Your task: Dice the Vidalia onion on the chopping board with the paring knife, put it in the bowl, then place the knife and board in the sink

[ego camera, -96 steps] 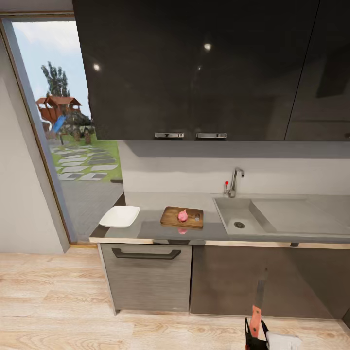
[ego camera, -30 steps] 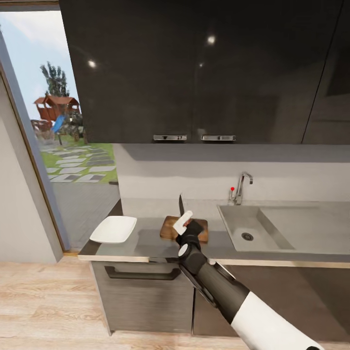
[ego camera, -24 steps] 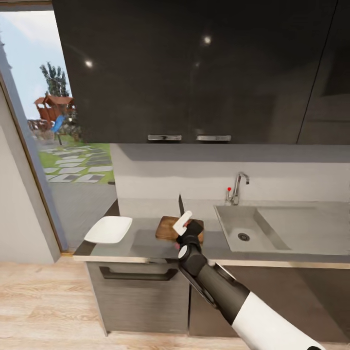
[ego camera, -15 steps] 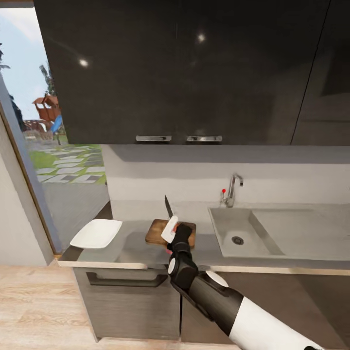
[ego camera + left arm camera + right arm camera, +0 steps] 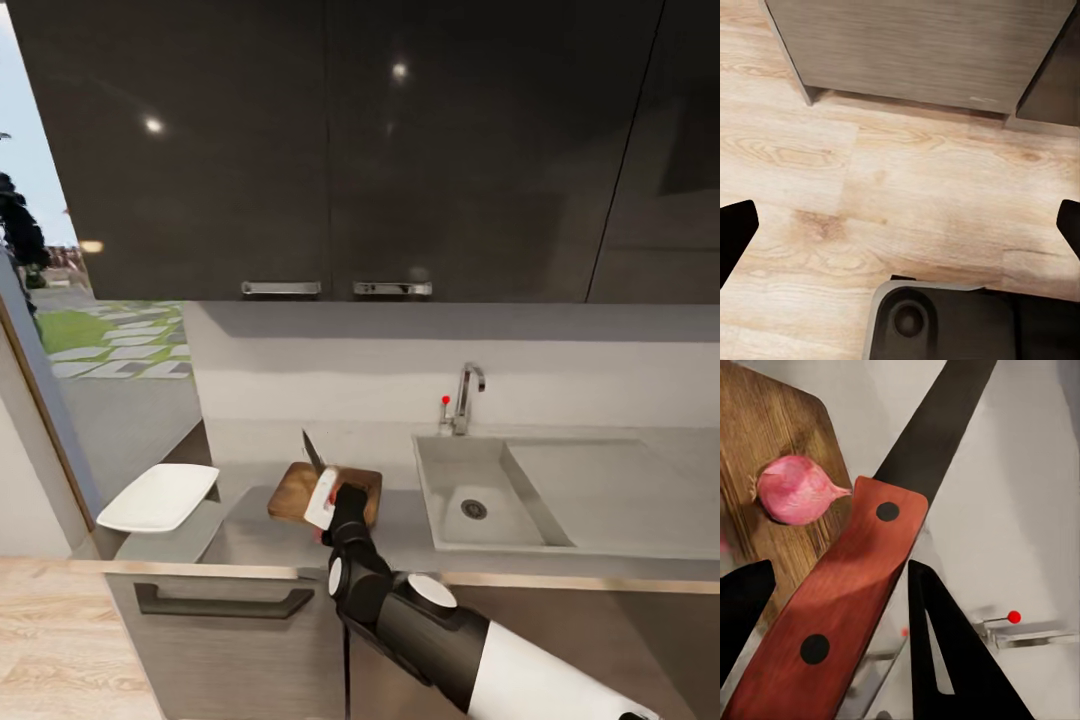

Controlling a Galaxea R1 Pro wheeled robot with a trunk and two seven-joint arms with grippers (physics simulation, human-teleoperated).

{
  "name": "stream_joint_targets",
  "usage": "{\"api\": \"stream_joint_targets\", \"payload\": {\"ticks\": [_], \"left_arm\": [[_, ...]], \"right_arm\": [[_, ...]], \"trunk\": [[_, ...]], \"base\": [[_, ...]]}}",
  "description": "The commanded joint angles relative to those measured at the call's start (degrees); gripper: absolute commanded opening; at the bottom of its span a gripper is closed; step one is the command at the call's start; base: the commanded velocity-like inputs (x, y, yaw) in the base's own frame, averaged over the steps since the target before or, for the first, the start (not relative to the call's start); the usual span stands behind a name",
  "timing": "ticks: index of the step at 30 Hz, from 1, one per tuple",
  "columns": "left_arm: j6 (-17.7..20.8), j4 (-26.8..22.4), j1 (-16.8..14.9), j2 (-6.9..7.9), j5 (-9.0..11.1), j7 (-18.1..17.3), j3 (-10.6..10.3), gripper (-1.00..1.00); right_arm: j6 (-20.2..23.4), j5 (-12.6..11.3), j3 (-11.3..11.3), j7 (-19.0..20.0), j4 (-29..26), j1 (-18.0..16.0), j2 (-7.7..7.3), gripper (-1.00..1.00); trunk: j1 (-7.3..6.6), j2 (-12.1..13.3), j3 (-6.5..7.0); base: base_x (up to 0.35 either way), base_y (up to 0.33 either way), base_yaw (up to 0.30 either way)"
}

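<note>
My right gripper (image 5: pixel 328 503) (image 5: pixel 840 577) is shut on the paring knife (image 5: pixel 847 600), gripping its reddish-brown handle. The dark blade (image 5: pixel 312 452) points up and away over the chopping board (image 5: pixel 292 490). In the right wrist view the pink Vidalia onion (image 5: pixel 799 489) lies on the brown board (image 5: pixel 765 442), beside the knife and apart from the blade. The white bowl (image 5: pixel 158 497) sits at the countertop's left end. The grey sink (image 5: pixel 440 505) is to the right of the board. My left gripper (image 5: pixel 900 229) hangs open over the wooden floor.
The chrome tap (image 5: pixel 465 395) with a red dot stands behind the sink, and a drainboard (image 5: pixel 600 490) lies to its right. Dark wall cabinets (image 5: pixel 400 150) hang above the countertop (image 5: pixel 250 535). A drawer handle (image 5: pixel 220 603) is below the bowl. A doorway to a garden opens at the left.
The view has moved closer to the counter and shifted. My right arm, low near the floor in the earliest frame, now holds the knife up over the chopping board.
</note>
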Motion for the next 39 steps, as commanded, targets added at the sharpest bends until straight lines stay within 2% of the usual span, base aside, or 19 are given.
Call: {"api": "stream_joint_targets", "payload": {"ticks": [1,6,20,34,39], "left_arm": [[0.0,0.1,0.0,-0.08,-0.4,-0.3,0.5,1.00],[-0.1,0.5,-0.1,-0.08,-0.4,-0.3,0.5,1.00],[-0.1,0.6,-0.1,-0.07,-0.5,-0.3,0.5,1.00],[-0.1,0.6,-0.1,-0.15,-0.4,-0.4,0.5,1.00],[-0.1,0.6,-0.1,-0.13,-0.4,-0.4,0.5,1.00]], "right_arm": [[0.3,-0.1,0.6,0.0,0.0,-0.1,0.00,-1.00],[0.3,-0.1,1.2,0.8,0.0,-0.1,0.06,-1.00],[0.1,-0.2,1.3,1.1,1.0,0.0,0.47,-1.00],[-0.1,-0.3,1.3,1.2,4.6,0.1,0.67,-1.00],[-1.9,-0.3,1.3,1.1,4.7,0.2,0.95,-1.00]], "trunk": [[0.03,0.0,-0.01],[0.03,0.0,-0.01],[0.03,0.0,-0.01],[0.03,0.0,-0.01],[0.03,0.0,-0.01]], "base": [[0.017,-0.023,0.000],[0.005,-0.007,0.000],[0.023,-0.035,0.000],[0.010,-0.095,0.000],[0.000,-0.003,0.000]]}}
